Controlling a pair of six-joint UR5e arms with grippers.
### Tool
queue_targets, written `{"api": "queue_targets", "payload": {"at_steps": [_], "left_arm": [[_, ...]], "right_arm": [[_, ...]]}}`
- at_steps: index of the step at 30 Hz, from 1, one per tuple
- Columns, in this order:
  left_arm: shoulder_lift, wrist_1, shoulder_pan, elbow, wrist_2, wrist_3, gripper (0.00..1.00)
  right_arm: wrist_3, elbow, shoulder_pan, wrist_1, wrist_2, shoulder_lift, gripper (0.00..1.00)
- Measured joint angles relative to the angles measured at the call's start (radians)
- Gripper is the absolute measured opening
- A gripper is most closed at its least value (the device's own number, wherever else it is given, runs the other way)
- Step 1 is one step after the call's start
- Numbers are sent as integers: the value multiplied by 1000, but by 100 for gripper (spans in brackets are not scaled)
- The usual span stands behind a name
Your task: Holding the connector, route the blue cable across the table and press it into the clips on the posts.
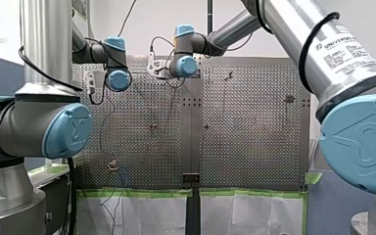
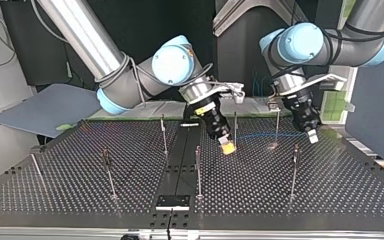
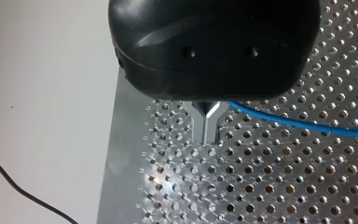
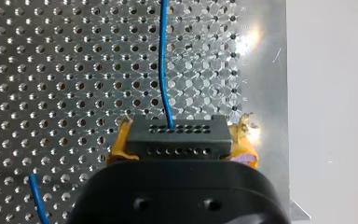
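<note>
Holding the connector (image 4: 175, 136) between its yellow pads (image 4: 117, 148), my right hand (image 4: 179, 144) is narrow around it. The blue cable (image 4: 164, 70) leaves the connector's face straight ahead of the hand, over the perforated desk (image 4: 51, 70).

In the top view this hand hangs low over the desk, and a thin post (image 2: 235, 129) stands very near it at about 1 o'clock. From there the cable runs toward 3 o'clock, past a second post (image 2: 277, 127), to my left hand (image 3: 206, 126). The left hand's metal fingers (image 3: 200, 122) are pressed together with only a thin seam. The cable comes out just beside them, and I cannot tell if it is pinched there. The clips on the posts are too small to see.

I judge that the pressing into clips is not yet done. The near post is the first danger: a small sideways error can knock the hand or the connector against it. If the cable is pulled tight between the two hands, the connector may twist or slip in the pads. If the cable is too slack, it may pass beside a clip and not seat.
</note>
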Motion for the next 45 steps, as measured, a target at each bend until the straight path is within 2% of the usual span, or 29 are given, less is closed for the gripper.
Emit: {"api": "queue_targets", "payload": {"at_steps": [8,18,27,33,41,43,44,45], "left_arm": [[-13,9,32,14,33,-10,2],[-20,9,76,37,89,-29,2],[-81,0,104,88,155,-53,2],[-113,9,128,120,178,-73,2],[-142,23,161,130,226,-91,2],[-142,24,166,129,233,-98,16],[-142,23,168,130,236,-103,16],[-142,22,170,130,237,-107,26]], "right_arm": [[1,-70,-1,1,-3,40,0],[1,-152,-1,0,-3,49,0],[1,-228,-1,19,2,63,0],[1,-243,0,37,10,95,0],[0,-244,0,40,16,127,0],[0,-244,-1,40,16,129,0],[0,-244,-1,40,16,130,0],[0,-244,-1,40,16,130,0]]}}
